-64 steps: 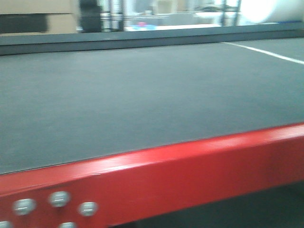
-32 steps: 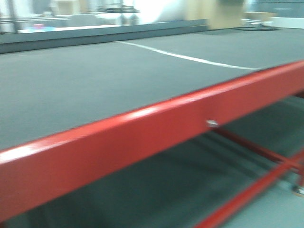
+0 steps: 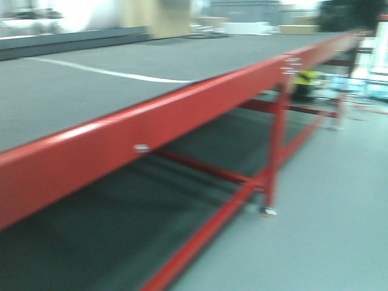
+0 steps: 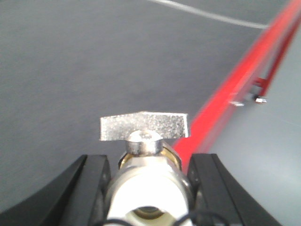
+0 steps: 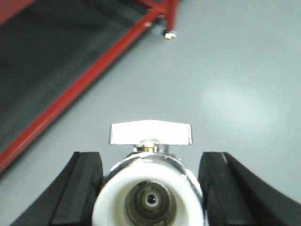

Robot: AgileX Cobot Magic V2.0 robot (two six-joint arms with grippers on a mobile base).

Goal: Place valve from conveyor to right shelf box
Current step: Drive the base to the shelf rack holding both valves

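The conveyor's dark grey belt point(image 3: 121, 54) on its red frame point(image 3: 121, 139) runs off to the far right in the front view. A metal valve point(image 4: 148, 183) with a flat silver handle and a white end sits in my left gripper point(image 4: 148, 162), which is shut on it above the belt point(image 4: 70, 61) near the red edge rail point(image 4: 225, 89). My right gripper point(image 5: 150, 157) is shut on a second valve point(image 5: 150, 188), white ring towards the camera, held over grey floor beside a red brace point(image 5: 94, 70). The right shelf box is out of view.
Grey floor point(image 3: 339, 200) spreads to the right of the conveyor. A red leg with a metal foot point(image 3: 270, 206) and cross braces stand under the frame. Something yellow point(image 3: 306, 79) lies by the far legs. Blurred boxes stand beyond the belt.
The front view has swung to the right: the red rail now runs on a slant, and the conveyor's legs, braces and the floor have come into sight.
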